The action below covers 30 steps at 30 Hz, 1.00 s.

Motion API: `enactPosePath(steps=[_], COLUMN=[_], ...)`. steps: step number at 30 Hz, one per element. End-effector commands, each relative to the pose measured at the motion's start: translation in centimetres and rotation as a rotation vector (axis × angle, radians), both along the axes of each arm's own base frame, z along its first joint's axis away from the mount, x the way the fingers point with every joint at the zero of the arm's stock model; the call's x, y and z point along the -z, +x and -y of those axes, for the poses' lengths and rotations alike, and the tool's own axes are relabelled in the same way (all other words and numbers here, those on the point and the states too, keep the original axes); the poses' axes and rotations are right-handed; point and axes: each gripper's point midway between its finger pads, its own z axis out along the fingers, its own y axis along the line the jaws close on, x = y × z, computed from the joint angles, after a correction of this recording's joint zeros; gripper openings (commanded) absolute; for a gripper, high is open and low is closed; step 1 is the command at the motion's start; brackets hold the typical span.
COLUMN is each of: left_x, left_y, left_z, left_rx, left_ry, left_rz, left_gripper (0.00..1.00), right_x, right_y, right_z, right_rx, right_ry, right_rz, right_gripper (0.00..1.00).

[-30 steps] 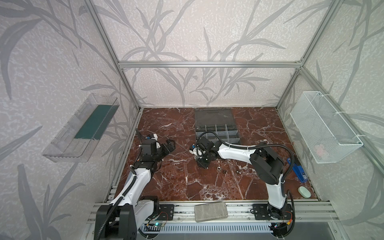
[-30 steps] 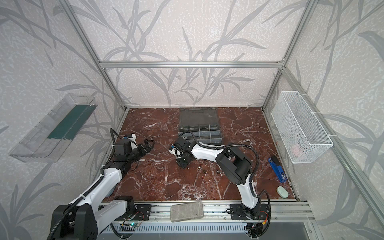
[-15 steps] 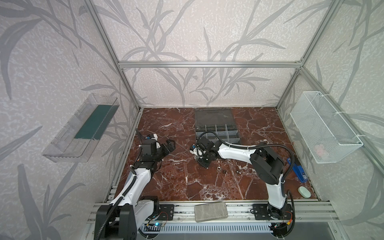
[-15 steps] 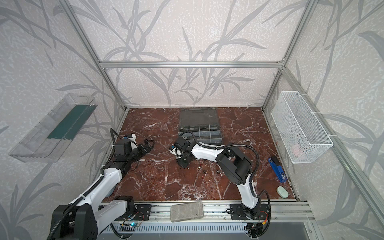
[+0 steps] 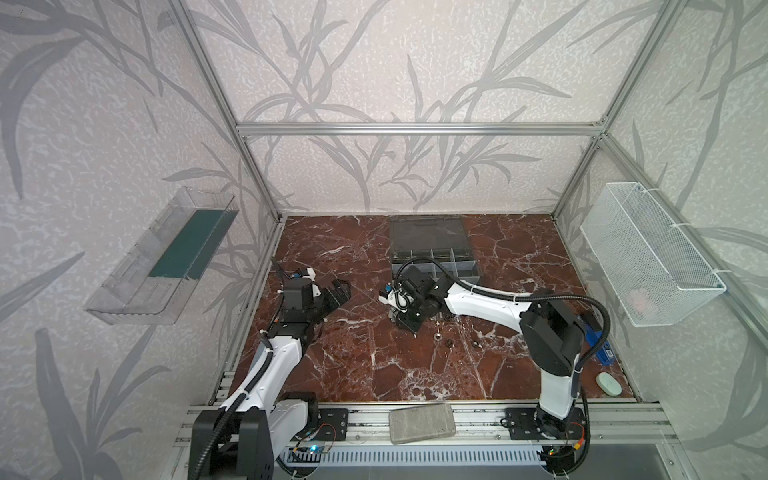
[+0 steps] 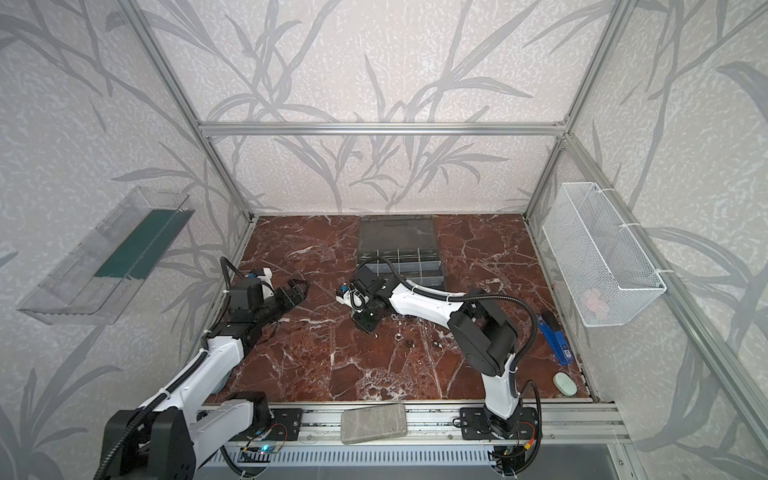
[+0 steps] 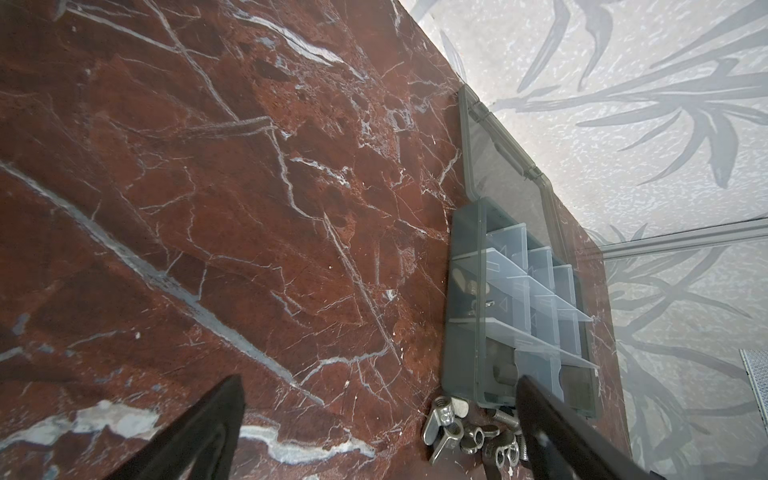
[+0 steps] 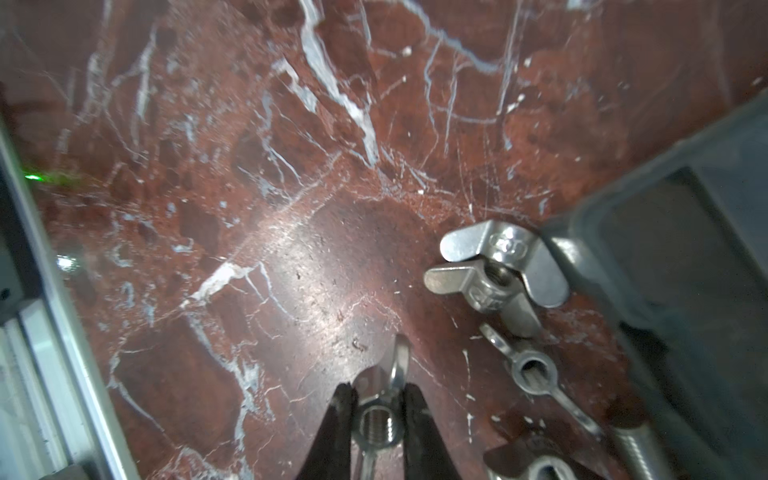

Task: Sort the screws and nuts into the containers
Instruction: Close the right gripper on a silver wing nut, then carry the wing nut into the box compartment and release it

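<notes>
In the right tool (image 8: 379, 395), a wing nut (image 8: 376, 426) points one wing outward.

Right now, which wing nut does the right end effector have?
The wing nut clamped in the right end effector, threaded hole facing the camera; the other wing nuts lie loose on the marble.

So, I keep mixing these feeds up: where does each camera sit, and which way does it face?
Both top views: high over the front rail, looking down and back at the table and case; both arms show.
Left wrist: on the left arm, looking across the table toward the case; the left jaws, open, frame the view.
Right wrist: on the right arm, close above the table; the right jaws pinch a wing nut.
Shared: both wrist views catch the case and loose nuts beside it.
</notes>
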Motion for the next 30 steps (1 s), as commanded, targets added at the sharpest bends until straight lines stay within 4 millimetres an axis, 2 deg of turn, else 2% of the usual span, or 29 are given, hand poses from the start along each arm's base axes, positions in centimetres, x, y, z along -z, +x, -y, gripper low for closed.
enactPosePath(steps=[1, 8, 15, 18, 23, 30], left_x=[0.1, 0.3, 0.3, 0.4, 0.4, 0.5], left_y=[-0.3, -0.3, -0.4, -0.4, -0.3, -0.5], left_z=[0.1, 0.1, 0.1, 0.1, 0.1, 0.1], left_rx=[0.003, 0.002, 0.001, -0.001, 0.0, -0.004], left_ry=[0.0, -0.004, -0.006, -0.005, -0.01, -0.017], left_rz=[-0.002, -0.006, -0.004, -0.005, -0.009, -0.01], left_gripper=[0.99, 0.99, 0.99, 1.0, 0.99, 1.0], right_x=[-4.6, -7.4, -7.9, -7.3, -5.6, -3.5], right_y=[1.7, 7.0, 12.9, 15.2, 17.7, 18.7], right_z=[0.1, 1.3, 1.8, 1.7, 1.1, 0.9], right_rx=[-0.009, 0.07, 0.209, 0.279, 0.344, 0.373], right_ry=[0.085, 0.111, 0.119, 0.117, 0.1, 0.097], right_rz=[0.062, 0.178, 0.255, 0.29, 0.324, 0.317], right_gripper=[0.0, 0.0, 0.0, 0.0, 0.0, 0.0])
